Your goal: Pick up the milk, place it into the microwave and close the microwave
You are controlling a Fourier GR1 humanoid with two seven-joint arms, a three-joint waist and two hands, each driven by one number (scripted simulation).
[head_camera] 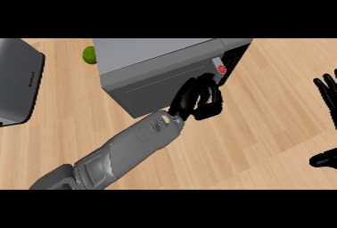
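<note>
Far left on the wooden counter (263,133): a dark grey panel (16,80) with rounded corners, a faint mark along its edge too small to read. Just beyond, a small green fruit (89,54) beside the back corner of the grey microwave (151,58). No legible brand on the oven's front; a small round red shape towards its right end, what it belongs to unclear. Left forearm (125,151) angled up from the lower left, left hand (197,100) with fingers curled against the microwave's front below that red shape, nothing seen inside them. Milk's place impossible to tell from this angle. At the right edge, right hand (327,91) resting, fingers straight and spread, upward.
</note>
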